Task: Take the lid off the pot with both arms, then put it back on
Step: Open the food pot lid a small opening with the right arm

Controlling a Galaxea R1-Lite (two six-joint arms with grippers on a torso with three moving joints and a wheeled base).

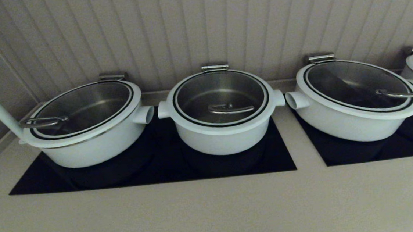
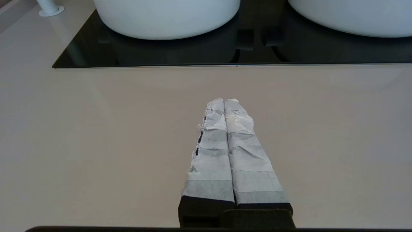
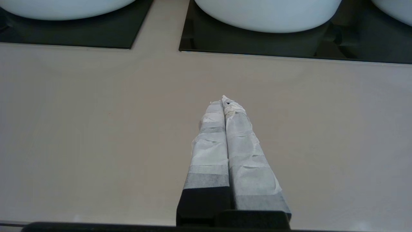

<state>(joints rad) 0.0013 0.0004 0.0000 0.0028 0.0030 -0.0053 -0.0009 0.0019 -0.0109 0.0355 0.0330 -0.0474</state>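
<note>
Lid (image 1: 221, 99) on pot (image 1: 224, 135), frame centre, handle bar crosswise. Left pincer (image 2: 224, 100), right pincer (image 3: 224, 99): pressed closed, empty, over counter (image 1: 214, 211), pot ahead, neither nearer.

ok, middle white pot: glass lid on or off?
On. The round glass lid with curved steel bar handle sits flat and centred on the round white pot; its white rim matches the pot's edge all round, with no gap.

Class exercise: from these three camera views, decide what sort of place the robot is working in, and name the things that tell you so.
Probably a buffet or catering serving counter. A row of matching white pots with glass lids, the pot and the lid among them, stands on black glass panels set flush in a beige countertop against a panelled wall.
</note>
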